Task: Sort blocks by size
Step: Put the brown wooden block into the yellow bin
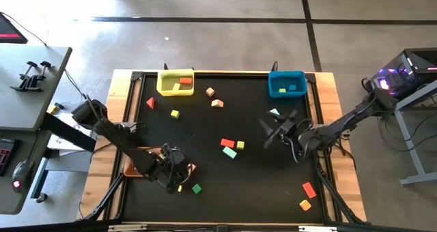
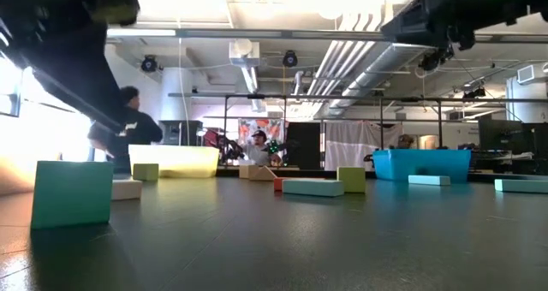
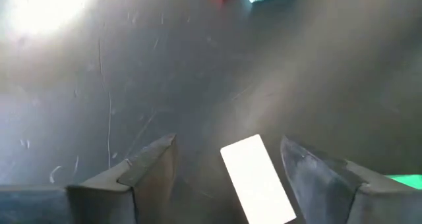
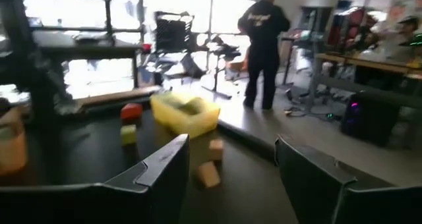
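Note:
Small blocks lie scattered on the black table. My left gripper (image 1: 176,172) is near the table's near left corner, open and pointing down. Its fingers stand on either side of a pale tan bar (image 3: 257,181) that lies flat on the table, without touching it. A green block (image 1: 196,188) and a small yellow one (image 1: 179,188) lie just beside it. My right gripper (image 1: 270,129) is open and empty above the table's right half, near a mint bar (image 1: 274,112). A red block (image 1: 227,142), a mint bar (image 1: 230,152) and a lime block (image 1: 240,145) lie mid-table.
A yellow bin (image 1: 175,82) stands at the far left and a blue bin (image 1: 286,84) at the far right, each holding blocks. An orange bin (image 1: 131,168) sits under the left arm. Red (image 1: 309,190) and orange (image 1: 304,205) blocks lie near right. A person (image 4: 262,39) stands beyond the table.

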Robot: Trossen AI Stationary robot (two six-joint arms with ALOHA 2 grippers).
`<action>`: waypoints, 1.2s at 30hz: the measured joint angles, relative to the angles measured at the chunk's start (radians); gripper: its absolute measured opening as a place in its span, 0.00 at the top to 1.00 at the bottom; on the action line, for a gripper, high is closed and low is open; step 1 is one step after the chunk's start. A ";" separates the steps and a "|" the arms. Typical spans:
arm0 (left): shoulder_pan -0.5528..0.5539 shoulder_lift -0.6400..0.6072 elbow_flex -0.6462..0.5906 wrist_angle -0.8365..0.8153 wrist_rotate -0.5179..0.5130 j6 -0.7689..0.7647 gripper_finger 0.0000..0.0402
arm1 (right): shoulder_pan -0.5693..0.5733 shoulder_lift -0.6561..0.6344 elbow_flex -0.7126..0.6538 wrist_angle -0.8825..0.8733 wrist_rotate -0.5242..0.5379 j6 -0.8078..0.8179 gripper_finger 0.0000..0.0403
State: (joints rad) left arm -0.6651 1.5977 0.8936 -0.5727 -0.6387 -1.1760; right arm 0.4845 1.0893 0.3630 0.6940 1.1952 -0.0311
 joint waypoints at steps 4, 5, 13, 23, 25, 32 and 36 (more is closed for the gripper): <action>0.036 0.031 -0.056 0.097 0.090 -0.016 0.29 | 0.011 -0.005 0.000 -0.188 -0.121 0.153 0.46; 0.047 0.038 -0.074 0.128 0.112 -0.019 0.28 | 0.011 -0.003 0.000 -0.225 -0.166 0.194 0.46; 0.120 0.048 -0.140 0.222 0.118 0.040 0.28 | 0.005 0.045 0.000 -0.373 -0.306 0.422 0.46; 0.151 0.054 -0.059 0.201 0.145 0.165 0.27 | 0.004 0.078 0.000 -0.369 -0.301 0.468 0.46; 0.142 0.054 -0.028 0.153 0.147 0.181 0.27 | 0.004 0.078 0.000 -0.369 -0.294 0.468 0.46; 0.090 0.053 0.031 0.023 0.166 0.184 0.27 | 0.004 0.078 0.000 -0.369 -0.288 0.468 0.46; 0.079 0.052 0.006 0.063 0.232 0.190 0.27 | 0.004 0.078 0.000 -0.369 -0.286 0.468 0.46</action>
State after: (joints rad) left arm -0.5864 1.6501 0.8996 -0.5094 -0.4071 -0.9858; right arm 0.4889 1.1671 0.3630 0.3252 0.9093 0.4370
